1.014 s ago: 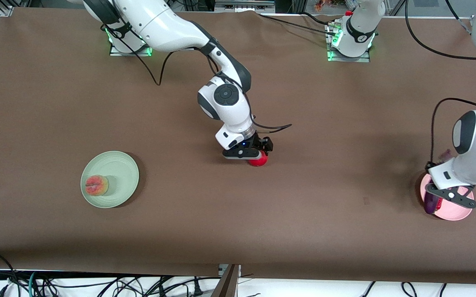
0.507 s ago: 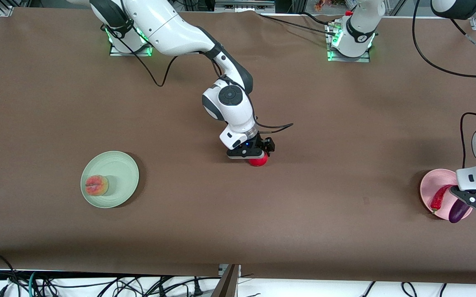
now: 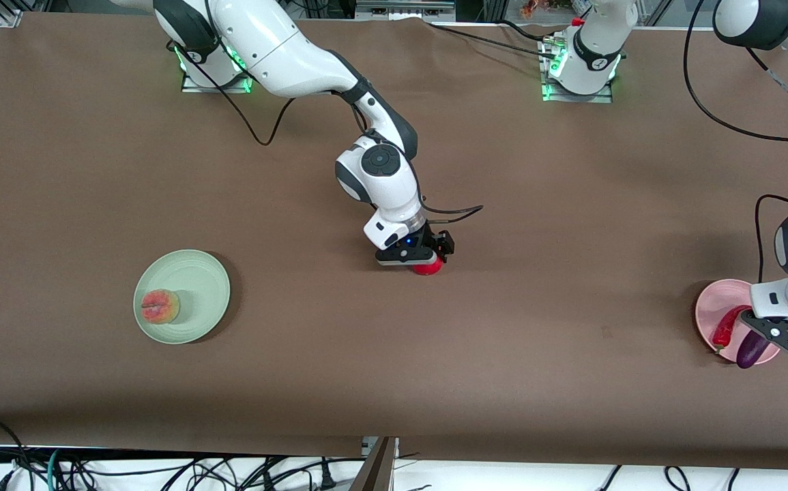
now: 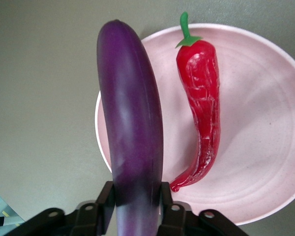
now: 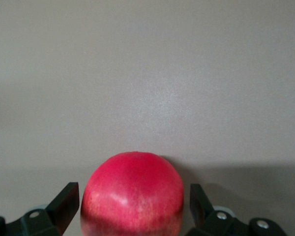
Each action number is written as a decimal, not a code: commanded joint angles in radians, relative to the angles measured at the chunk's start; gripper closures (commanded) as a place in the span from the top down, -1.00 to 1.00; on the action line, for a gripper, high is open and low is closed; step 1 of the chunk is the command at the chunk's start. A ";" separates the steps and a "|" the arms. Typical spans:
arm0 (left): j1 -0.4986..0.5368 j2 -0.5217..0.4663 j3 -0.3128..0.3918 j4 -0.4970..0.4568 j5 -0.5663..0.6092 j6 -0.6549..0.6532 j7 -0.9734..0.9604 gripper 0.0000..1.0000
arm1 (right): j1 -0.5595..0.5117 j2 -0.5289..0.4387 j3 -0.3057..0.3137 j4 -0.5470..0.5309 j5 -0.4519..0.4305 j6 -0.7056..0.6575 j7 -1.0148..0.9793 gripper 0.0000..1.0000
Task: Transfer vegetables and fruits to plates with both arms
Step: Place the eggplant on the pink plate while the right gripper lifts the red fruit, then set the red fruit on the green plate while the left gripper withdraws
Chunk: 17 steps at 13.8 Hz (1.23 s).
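Brown paper covers the whole table [image 3: 571, 204]; near its middle the round red pomegranate-like fruit [image 3: 428, 266] sits on the surface, smooth and glossy in the right wrist view [image 5: 132, 194], with the right gripper [image 3: 415, 258] lowered over it; its fingers [image 5: 64, 200] stand wide apart on either side of the fruit with a gap showing at each side, so they grip nothing; toward the right arm's end of the table, nearer the front camera than the fruit, the pale green plate [image 3: 199, 286] carries the fuzzy orange-pink peach [image 3: 159, 306], which rests in the part of the plate toward that same end; at the left arm's end lies the pink plate [image 3: 714, 307], and on it the curved red chili pepper [image 3: 726, 326], wrinkled and shiny with a green stem [image 4: 201, 108]; the left gripper [image 3: 772, 334] hangs over the plate's rim with its fingers [image 4: 106, 202] closed against the sides of the long purple eggplant [image 3: 750, 349]; the eggplant is glossy and dark, lying alongside the pepper without touching it [image 4: 130, 123], its tip reaching out past the rim over the bare table.
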 commanded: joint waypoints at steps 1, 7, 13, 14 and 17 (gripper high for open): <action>0.004 0.018 -0.006 0.038 0.012 0.002 0.023 1.00 | 0.013 0.011 -0.016 0.015 -0.016 0.015 0.019 0.35; -0.001 -0.037 -0.030 0.034 0.011 -0.019 0.026 1.00 | -0.019 -0.056 -0.036 0.017 -0.014 -0.060 -0.015 -0.89; -0.030 -0.190 -0.142 0.040 -0.212 -0.434 -0.005 1.00 | -0.324 -0.190 -0.027 0.004 0.045 -0.439 -0.537 -0.89; -0.032 -0.221 -0.158 0.040 -0.253 -0.503 -0.043 1.00 | -0.370 -0.198 -0.030 0.001 0.050 -0.476 -0.670 -0.89; -0.032 -0.294 -0.222 0.040 -0.345 -0.654 -0.233 1.00 | -0.469 -0.212 -0.036 -0.008 0.048 -0.602 -0.820 -0.89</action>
